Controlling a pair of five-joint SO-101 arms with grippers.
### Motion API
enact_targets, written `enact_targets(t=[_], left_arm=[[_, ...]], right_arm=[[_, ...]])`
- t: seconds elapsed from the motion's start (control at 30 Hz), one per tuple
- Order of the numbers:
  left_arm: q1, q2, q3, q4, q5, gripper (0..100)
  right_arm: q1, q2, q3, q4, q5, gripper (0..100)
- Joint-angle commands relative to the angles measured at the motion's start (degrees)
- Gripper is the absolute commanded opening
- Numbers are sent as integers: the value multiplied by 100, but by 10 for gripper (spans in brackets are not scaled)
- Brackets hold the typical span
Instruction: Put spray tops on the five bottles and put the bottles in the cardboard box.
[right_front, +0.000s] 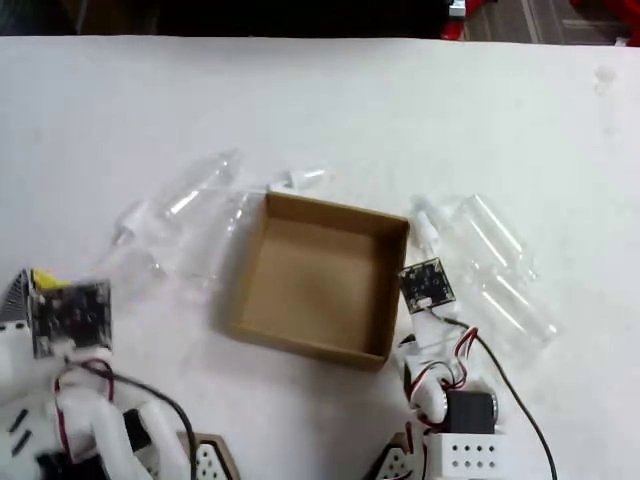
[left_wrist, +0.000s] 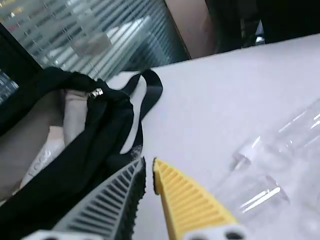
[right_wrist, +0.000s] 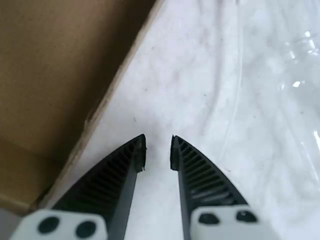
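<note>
Table (right_front: 330, 110): white, flat, seen from above. An open brown cardboard box (right_front: 320, 275) sits upright near the middle, its bare floor showing.

Clear plastic bottles lie on their sides on both flanks of the box. A loose cluster (right_front: 190, 195) is on the left arm's side and a pair (right_front: 490, 235) is on the right arm's side, all of them outside the box. A white spray top (right_front: 300, 180) lies just past the box's far wall. A second white spray top (right_front: 428, 225) is beside the far corner on the right, at the neck end of a bottle; I cannot tell whether it is fitted.

The left gripper (left_wrist: 149, 170) has one grey finger and one yellow. The tips are drawn almost together with nothing between them, low over the table. Clear bottles (left_wrist: 280, 165) lie near, apart from the fingers. A black strapped fabric bag (left_wrist: 100, 130) is heaped at the table's edge beyond.

The right gripper (right_wrist: 158, 150) has two black ribbed fingers. The jaws are a little parted and grasp nothing. They point at bare table just beside the box's outer wall (right_wrist: 75, 75), with a transparent bottle (right_wrist: 295, 75) on the other side, not touched.

Both arm bases stand at the near edge of the table.
</note>
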Motion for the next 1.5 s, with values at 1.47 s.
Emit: enact_targets(t=[1.47], left_arm=[[-989, 7275, -369, -1002, 5943, 422]], right_arm=[[-22, -4, 53, -101, 35, 67]])
